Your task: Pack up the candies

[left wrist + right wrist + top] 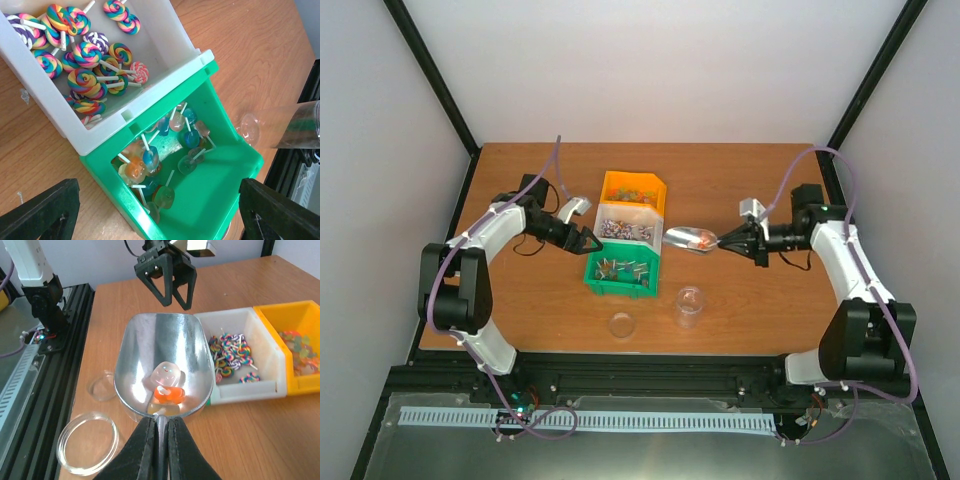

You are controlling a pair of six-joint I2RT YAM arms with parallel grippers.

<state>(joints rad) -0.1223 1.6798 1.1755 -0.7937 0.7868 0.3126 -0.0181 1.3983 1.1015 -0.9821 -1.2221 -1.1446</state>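
Brown wooden table [520, 180] carries a row of three open plastic bins: an orange bin [611, 182] farthest from the arms, a white bin [172, 42] in the middle and a green bin [225, 120] nearest. The left gripper [590, 241] hangs just beside the white and green bins with its fingers spread wide and nothing between them. The right gripper [728, 243] is clamped on the handle of a shiny silver metal scoop [160, 340], held roughly level above the table to the right of the bins. A small clear plastic jar [690, 305] stands upright near the green bin, with a clear round lid [621, 324] lying apart to its left. Most of the candies are in the bins, as rainbow swirl lollipops [87, 55] in the white one and translucent lollipops [150, 157] in the green; a few pieces [169, 382], one pale and one orange, sit low in the scoop bowl near the handle. They look light, hard and glossy, likely to slide on the smooth metal, and too small for these fingers to pinch well. Holding the scoop by its handle seems the better grip, tipped slowly. The jar also looks light and might topple if bumped.
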